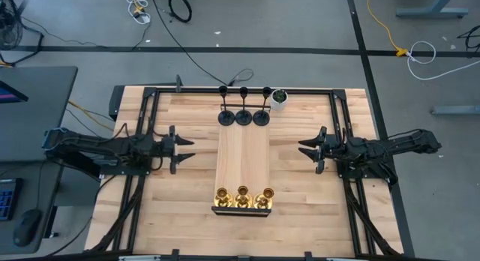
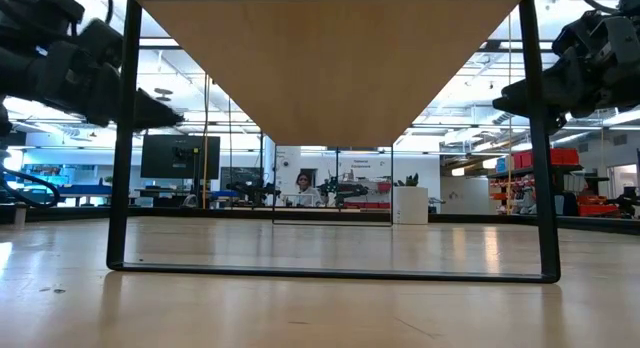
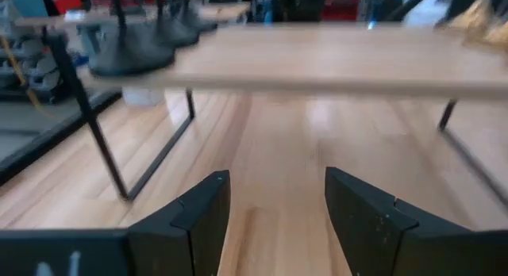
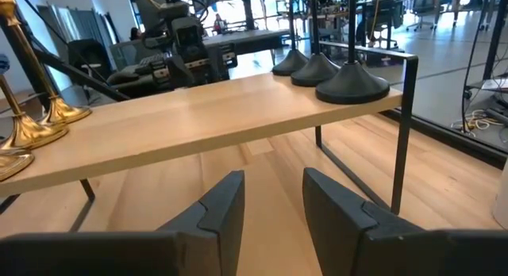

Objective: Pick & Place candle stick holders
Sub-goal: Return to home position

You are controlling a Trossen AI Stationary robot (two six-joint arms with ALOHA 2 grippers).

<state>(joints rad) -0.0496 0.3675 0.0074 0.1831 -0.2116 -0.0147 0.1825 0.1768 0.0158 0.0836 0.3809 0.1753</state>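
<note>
Three matte black candle stick holders [image 1: 243, 115] stand by their round bases in a row at the far end of a raised wooden shelf [image 1: 243, 156]. Three brass-gold holders [image 1: 242, 198] stand in a row at its near end. The black ones also show in the left wrist view [image 3: 131, 54] and the right wrist view [image 4: 349, 82]; the gold ones show in the right wrist view [image 4: 28, 125]. My left gripper [image 1: 189, 149] is open and empty, left of the shelf. My right gripper [image 1: 302, 149] is open and empty, right of it.
A small white pot with a green plant [image 1: 279, 100] stands on the table by the shelf's far right corner. The shelf stands on thin black metal legs [image 2: 122, 138]. A black frame [image 1: 142, 111] borders the table. A person [image 2: 302, 188] shows far off in the room.
</note>
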